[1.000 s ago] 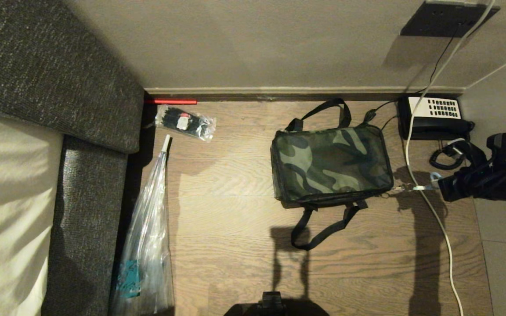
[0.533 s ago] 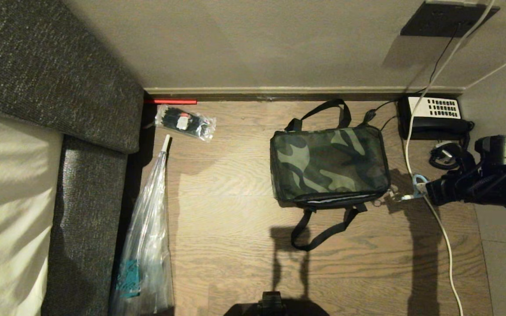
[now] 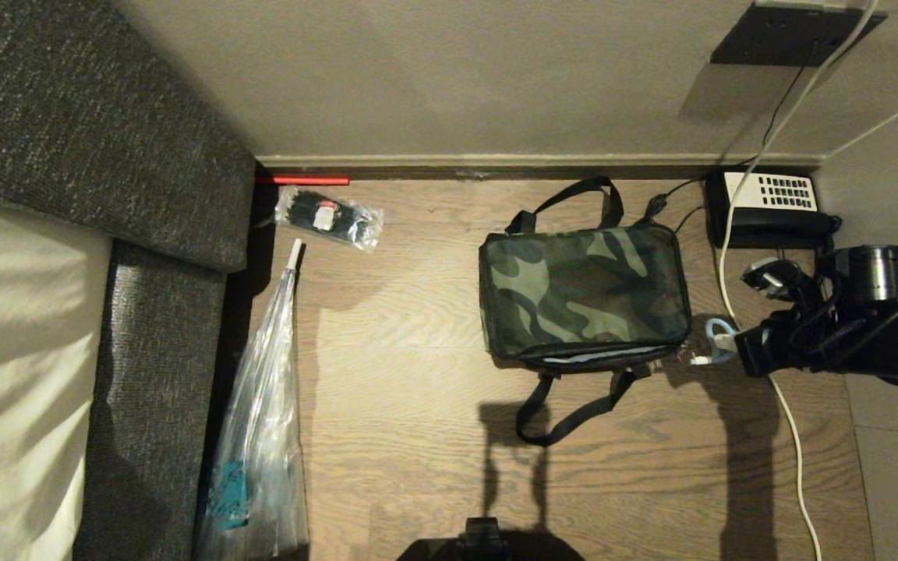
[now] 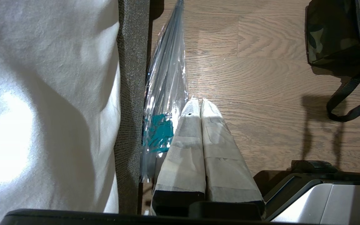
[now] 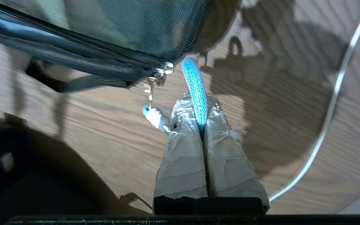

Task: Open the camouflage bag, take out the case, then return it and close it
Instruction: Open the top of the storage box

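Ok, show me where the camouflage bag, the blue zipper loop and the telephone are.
camouflage bag [image 3: 583,292]: head view, middle of its lid.
blue zipper loop [image 5: 195,84]: right wrist view, its mid-length above the fingers.
telephone [image 3: 781,192]: head view, its white keypad.

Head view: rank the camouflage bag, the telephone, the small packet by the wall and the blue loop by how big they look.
1. Camouflage bag
2. Telephone
3. Small packet, only slightly smaller than the telephone
4. Blue loop
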Controlling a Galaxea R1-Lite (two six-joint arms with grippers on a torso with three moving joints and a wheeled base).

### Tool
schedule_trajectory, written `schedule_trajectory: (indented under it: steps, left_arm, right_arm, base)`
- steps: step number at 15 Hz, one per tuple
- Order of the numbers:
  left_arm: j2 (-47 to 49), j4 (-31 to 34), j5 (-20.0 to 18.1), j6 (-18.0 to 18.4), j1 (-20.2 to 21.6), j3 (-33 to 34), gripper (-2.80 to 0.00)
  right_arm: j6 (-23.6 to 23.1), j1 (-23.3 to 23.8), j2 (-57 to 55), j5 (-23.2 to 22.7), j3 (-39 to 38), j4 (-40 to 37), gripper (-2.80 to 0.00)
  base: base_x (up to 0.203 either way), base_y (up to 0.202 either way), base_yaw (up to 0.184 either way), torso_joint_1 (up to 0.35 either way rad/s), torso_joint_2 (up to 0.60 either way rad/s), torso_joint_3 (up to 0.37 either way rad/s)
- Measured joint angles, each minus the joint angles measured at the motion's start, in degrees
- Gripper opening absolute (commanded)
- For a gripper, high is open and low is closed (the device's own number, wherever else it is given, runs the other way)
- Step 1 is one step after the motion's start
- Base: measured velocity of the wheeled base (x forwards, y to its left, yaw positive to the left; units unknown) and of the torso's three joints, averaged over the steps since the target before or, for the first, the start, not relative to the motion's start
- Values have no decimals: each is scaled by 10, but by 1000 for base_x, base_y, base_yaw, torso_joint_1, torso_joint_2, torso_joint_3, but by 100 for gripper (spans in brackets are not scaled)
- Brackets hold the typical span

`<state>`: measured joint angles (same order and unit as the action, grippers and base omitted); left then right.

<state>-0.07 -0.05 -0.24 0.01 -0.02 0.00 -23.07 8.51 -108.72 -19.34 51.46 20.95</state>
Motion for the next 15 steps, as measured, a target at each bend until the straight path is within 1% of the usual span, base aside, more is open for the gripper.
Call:
schedule_trajectory:
  steps: [2, 4, 7, 9, 12, 13, 15]
  left_arm:
    - [0, 0, 0, 0, 0, 0, -280]
    - [0, 0, 0, 0, 0, 0, -280]
    - [0, 0, -1, 1, 0, 0, -280]
    - [0, -1, 0, 11, 0, 0, -280]
    - [0, 4, -2, 15, 0, -4, -280]
    - [3, 8, -4, 15, 0, -23, -280]
    - [34, 25, -6, 7, 0, -91, -280]
  right_arm:
    - [2, -2, 8, -31, -4, -3, -280]
    - [4, -3, 13, -34, -4, -7, -280]
    - [19, -6, 19, -33, -7, -8, -280]
    - [21, -6, 29, -31, -15, -8, -280]
    - [24, -11, 42, -30, -28, -8, -280]
    - [31, -14, 44, -30, -30, -8, -280]
    - [46, -19, 48, -28, -27, -15, -280]
  base:
    - [0, 0, 0, 0, 0, 0]
    - [0, 0, 0, 0, 0, 0]
    - [0, 0, 0, 0, 0, 0]
    - [0, 0, 0, 0, 0, 0]
    - [0, 0, 0, 0, 0, 0]
    - [0, 0, 0, 0, 0, 0]
    - [0, 0, 0, 0, 0, 0]
